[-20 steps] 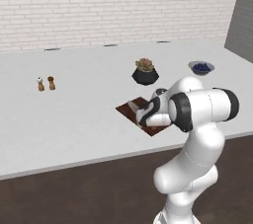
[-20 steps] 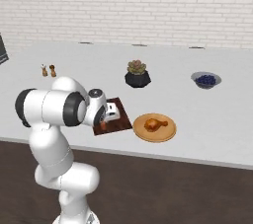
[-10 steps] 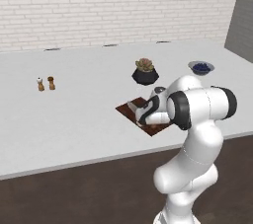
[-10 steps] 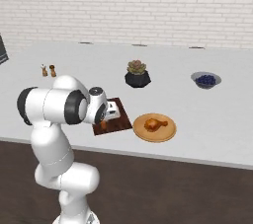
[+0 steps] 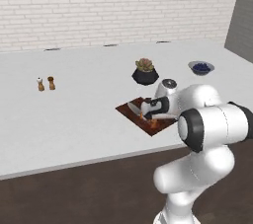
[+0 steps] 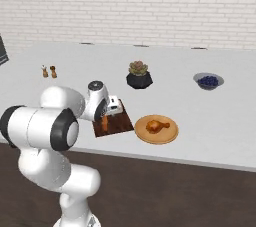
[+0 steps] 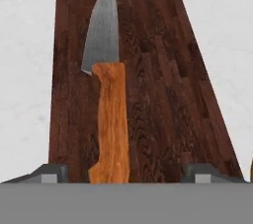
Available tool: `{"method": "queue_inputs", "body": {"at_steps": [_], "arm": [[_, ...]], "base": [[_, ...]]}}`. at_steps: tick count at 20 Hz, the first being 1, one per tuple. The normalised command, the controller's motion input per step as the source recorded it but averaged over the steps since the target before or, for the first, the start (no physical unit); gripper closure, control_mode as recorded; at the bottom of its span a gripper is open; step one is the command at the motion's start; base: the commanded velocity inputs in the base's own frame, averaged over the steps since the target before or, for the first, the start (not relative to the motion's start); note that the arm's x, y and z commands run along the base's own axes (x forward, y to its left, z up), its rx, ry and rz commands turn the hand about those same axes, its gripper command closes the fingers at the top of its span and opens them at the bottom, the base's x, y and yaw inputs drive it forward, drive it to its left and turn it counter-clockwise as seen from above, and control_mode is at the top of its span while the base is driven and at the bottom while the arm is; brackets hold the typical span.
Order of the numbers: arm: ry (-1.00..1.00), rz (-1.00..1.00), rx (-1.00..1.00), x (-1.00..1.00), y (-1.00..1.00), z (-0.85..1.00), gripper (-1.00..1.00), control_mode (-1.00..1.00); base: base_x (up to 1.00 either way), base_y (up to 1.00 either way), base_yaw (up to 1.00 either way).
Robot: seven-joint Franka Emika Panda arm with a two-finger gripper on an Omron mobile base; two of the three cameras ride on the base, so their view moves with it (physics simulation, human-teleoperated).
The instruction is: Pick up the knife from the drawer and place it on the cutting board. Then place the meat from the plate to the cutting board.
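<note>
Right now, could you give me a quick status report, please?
Pincer open above the cutting board. Knife flat on board. Meat on plate.

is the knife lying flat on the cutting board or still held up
Lying flat: the knife rests along the cutting board, end effector fingers spread wide either side of its handle.

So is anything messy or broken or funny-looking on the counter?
Nothing stands out. The knife lies flat along the cutting board, wholly on it, between the open fingers of the gripper. The meat sits on its plate beside the board. Nothing looks spilled or damaged.
</note>
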Motion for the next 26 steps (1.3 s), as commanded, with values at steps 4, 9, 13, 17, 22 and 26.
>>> {"method": "queue_inputs", "body": {"at_steps": [4, 9, 13, 17, 22, 26], "arm": [[0.05, -0.18, 0.00, -0.19, -0.94, 0.78, -1.00, -1.00], [0.19, -0.37, 0.00, 0.13, -1.00, 0.23, -1.00, -1.00], [0.30, -0.47, 0.00, 0.08, -0.97, 0.00, -1.00, -1.00], [0.26, -0.51, 0.02, -0.06, -0.97, 0.00, -1.00, -1.00], [0.16, -0.45, 0.25, -0.19, -0.67, 0.00, -1.00, -1.00], [-0.02, -0.31, 0.17, -0.03, -0.30, 0.00, -1.00, -1.00]], "base": [[0.00, 0.00, 0.00], [0.00, 0.00, 0.00], [0.00, 0.00, 0.00], [0.00, 0.00, 0.00], [0.00, 0.00, 0.00], [0.00, 0.00, 0.00]]}}
